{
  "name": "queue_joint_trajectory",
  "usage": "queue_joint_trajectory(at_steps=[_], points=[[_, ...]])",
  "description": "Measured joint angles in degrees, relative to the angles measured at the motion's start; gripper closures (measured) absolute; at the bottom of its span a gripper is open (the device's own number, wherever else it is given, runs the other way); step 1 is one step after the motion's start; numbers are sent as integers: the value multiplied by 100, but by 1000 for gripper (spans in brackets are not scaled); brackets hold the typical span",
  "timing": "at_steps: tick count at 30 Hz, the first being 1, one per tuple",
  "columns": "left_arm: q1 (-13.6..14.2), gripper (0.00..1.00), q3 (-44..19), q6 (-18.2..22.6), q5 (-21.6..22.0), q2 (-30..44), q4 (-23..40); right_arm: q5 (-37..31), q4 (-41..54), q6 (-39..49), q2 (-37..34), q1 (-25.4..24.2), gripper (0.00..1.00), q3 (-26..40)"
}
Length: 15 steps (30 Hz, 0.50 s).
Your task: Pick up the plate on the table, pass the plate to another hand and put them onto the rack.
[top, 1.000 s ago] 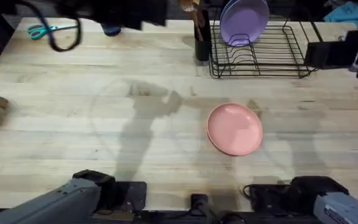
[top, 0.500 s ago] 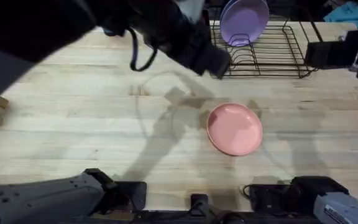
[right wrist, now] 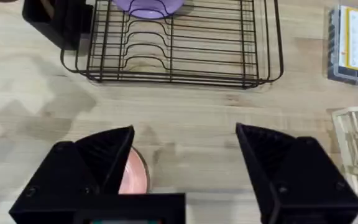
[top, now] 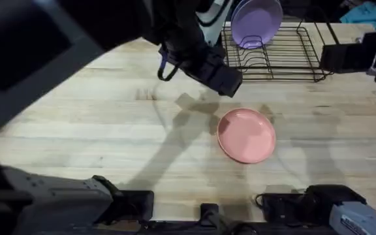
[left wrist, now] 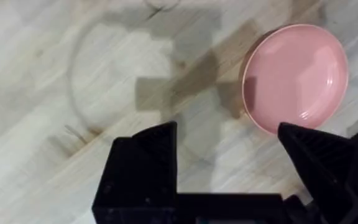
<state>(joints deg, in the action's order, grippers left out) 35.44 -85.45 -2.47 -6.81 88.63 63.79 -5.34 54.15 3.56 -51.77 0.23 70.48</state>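
Across the left half of the overhead view, the left arm is looming large and dark, reaching from about eight o'clock toward one o'clock; its left claw [top: 222, 77] is hanging above the tabletop [top: 77, 130], just at eleven o'clock of the plate [top: 247, 135]. Seen from the left wrist, its two black fingers [left wrist: 154, 146] are standing well apart with bare wood between them, and the plate [left wrist: 295, 76] is lying beside one fingertip, not touched. The salmon-pink plate is resting flat, face up, right of the tabletop's centre; being round, it is showing no long axis. Behind it, at twelve to one o'clock, the rack [top: 286, 55] is holding a lavender plate [top: 256, 21] upright. The right claw [right wrist: 185, 146] is gaping wide over the wood, the rack [right wrist: 179, 43] ahead of it.
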Motion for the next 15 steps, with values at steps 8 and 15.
queue_joint_trajectory(at_steps=[8, 15], points=[[4, 6, 0, -1022, -2, 445, 2, -2, -2, 52, -61, 0, 6, 0], [869, 6, 0, -1847, 108, 648, -273, -2, 0, 288, -63, 0, 6, 2]])
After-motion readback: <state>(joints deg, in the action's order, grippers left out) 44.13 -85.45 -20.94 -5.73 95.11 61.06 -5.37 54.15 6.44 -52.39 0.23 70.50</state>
